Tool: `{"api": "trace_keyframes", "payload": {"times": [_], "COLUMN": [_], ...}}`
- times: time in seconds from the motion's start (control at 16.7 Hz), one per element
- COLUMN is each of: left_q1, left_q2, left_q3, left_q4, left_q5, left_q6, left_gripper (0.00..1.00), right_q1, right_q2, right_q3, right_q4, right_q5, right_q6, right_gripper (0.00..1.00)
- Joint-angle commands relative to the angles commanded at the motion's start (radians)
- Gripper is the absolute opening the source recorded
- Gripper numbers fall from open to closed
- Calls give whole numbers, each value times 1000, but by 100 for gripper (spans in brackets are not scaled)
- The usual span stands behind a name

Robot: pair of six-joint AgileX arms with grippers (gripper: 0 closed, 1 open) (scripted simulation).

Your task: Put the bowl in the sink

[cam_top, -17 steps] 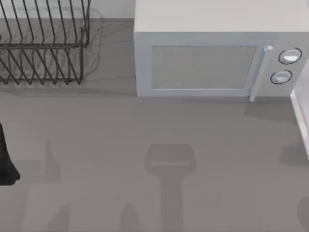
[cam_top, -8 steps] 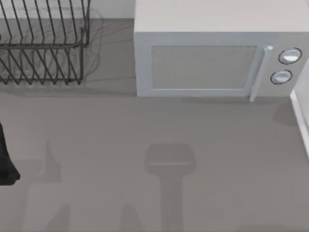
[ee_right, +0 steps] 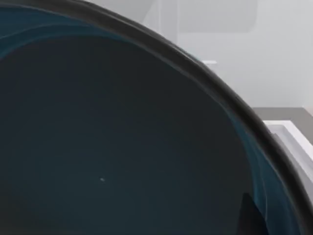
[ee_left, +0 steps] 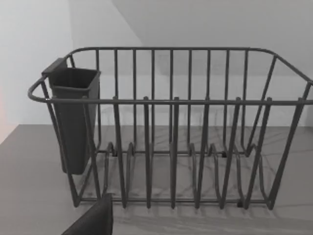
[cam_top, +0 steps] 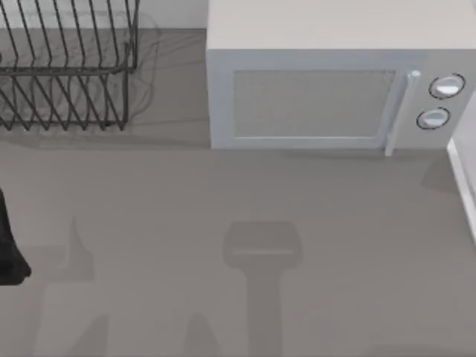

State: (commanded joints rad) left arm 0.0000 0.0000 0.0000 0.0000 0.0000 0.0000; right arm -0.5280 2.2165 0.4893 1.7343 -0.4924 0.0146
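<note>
Bowl [ee_right: 112, 142] sits very close in front of the right wrist camera, its dark blue-grey inside and dark rim curving across the view, with the white edge of the sink [ee_right: 288, 137] just past the rim; I judge the right arm is carrying it, though whether its fingers are clamped on the bowl I cannot tell. From above, that white edge [cam_top: 465, 178] lies at the counter's right edge, beside the microwave [cam_top: 335, 82] at the back. To do this well, keep the bowl level, bring it fully over the basin, clear of the rim, and lower before letting go. The left arm [cam_top: 9, 245] waits at the counter's left edge, facing the dish rack [ee_left: 171, 137]; its finger state I cannot tell.
</note>
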Motion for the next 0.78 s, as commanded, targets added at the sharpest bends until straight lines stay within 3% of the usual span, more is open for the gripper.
{"api": "trace_keyframes", "payload": {"times": [0.54,0.78], "left_q1": [0,0], "left_q2": [0,0], "left_q3": [0,0], "left_q4": [0,0], "left_q5": [0,0], "left_q6": [0,0], "left_gripper": [100,100], "right_q1": [0,0], "right_q2": [0,0], "right_q3": [0,0], "right_q4": [0,0], "right_q5": [0,0], "right_q6": [0,0], "right_gripper": [98,100]}}
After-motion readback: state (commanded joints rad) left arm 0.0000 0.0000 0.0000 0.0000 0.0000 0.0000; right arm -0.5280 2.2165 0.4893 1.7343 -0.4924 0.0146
